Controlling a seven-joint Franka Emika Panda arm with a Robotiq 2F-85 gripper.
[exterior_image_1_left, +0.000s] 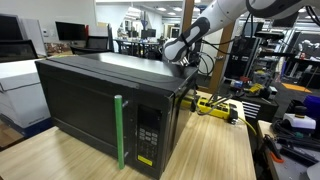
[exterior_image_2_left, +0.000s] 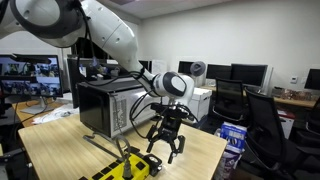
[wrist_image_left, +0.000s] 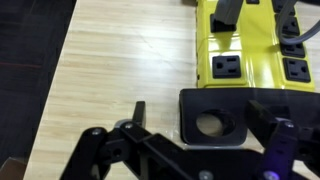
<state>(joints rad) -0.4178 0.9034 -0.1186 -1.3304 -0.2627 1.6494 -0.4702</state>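
Observation:
My gripper (wrist_image_left: 206, 122) is open and hangs low over the light wooden table (wrist_image_left: 110, 70). Its two black fingers stand near a black block (wrist_image_left: 225, 105) with a round hole in it. The left finger is clear of the block; the right finger is over it. The block lies against the near end of a yellow power strip (wrist_image_left: 245, 50) with several outlets. In an exterior view the gripper (exterior_image_2_left: 165, 150) points down just beyond the yellow strip (exterior_image_2_left: 130, 168). In the other exterior view the strip (exterior_image_1_left: 215, 106) shows beside the microwave, and the fingers are hidden behind it.
A black microwave (exterior_image_1_left: 100, 100) with a green strip (exterior_image_1_left: 119, 130) on its door stands on the table, close to the arm; it also shows in an exterior view (exterior_image_2_left: 105, 105). Plugs and cables sit in the strip's far end (wrist_image_left: 235, 8). Office chairs (exterior_image_2_left: 270, 120) and desks stand beyond the table.

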